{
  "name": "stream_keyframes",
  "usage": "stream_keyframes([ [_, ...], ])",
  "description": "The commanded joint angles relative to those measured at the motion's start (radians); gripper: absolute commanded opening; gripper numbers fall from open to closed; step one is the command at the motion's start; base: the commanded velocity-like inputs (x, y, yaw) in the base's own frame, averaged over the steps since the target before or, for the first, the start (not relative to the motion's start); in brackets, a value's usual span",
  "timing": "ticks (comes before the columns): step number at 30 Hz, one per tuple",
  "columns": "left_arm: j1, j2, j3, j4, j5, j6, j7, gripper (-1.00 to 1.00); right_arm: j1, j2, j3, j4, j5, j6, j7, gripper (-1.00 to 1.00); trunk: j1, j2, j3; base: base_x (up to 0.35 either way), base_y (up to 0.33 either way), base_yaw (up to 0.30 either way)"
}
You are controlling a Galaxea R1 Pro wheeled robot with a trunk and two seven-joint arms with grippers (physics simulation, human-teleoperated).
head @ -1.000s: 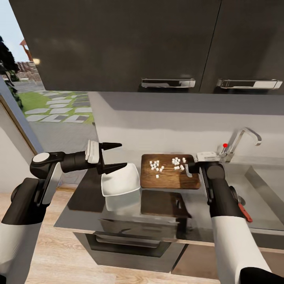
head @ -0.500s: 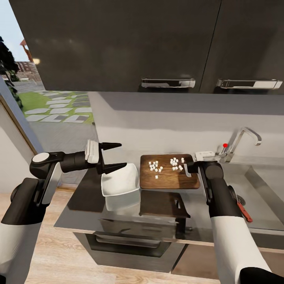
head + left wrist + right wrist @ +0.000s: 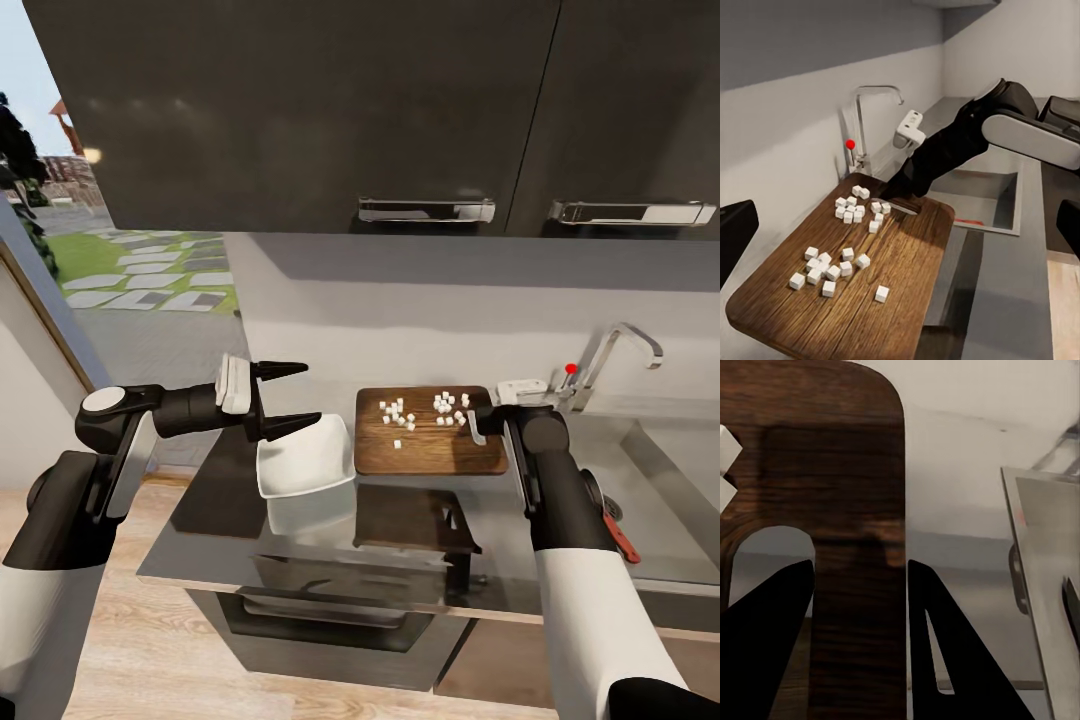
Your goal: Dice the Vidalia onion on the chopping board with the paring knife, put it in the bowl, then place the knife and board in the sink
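Head view: right pincer [image 3: 484, 419] closed on chopping board [image 3: 430, 445] end, board lifted above desk [image 3: 480, 545], diced onion [image 3: 425, 411] on top; left pincer [image 3: 290, 398] spread wide, empty, over bowl [image 3: 305, 457]; sink [image 3: 650, 500] rightward.

Diced onion [image 3: 425, 411] on chopping board [image 3: 430, 452]

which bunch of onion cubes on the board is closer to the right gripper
The bunch at the board's tap-side end, right beside the right gripper; the other bunch lies nearer the bowl.
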Motion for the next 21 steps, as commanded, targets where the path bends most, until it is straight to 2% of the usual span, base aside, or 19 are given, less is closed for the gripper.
stream_keyframes([
  [1, -0.001, 0.001, -0.001, 0.000, 0.006, 0.010, 0.000, 1.00, -0.001, 0.001, -0.002, -0.001, 0.010, 0.003, 0.011, -1.00, 0.001, -0.002, -0.002, 0.000, 0.000, 0.000],
  [9, -0.001, 0.001, -0.001, 0.000, 0.006, 0.010, 0.001, 1.00, -0.001, 0.001, 0.006, -0.002, 0.010, 0.003, 0.011, -1.00, 0.001, -0.002, -0.002, 0.000, 0.053, 0.000],
  [21, 0.000, 0.001, -0.001, -0.001, 0.006, 0.010, 0.000, 1.00, -0.001, 0.001, 0.019, -0.002, 0.010, 0.003, 0.011, -1.00, 0.001, -0.002, -0.002, 0.000, 0.162, 0.000],
])
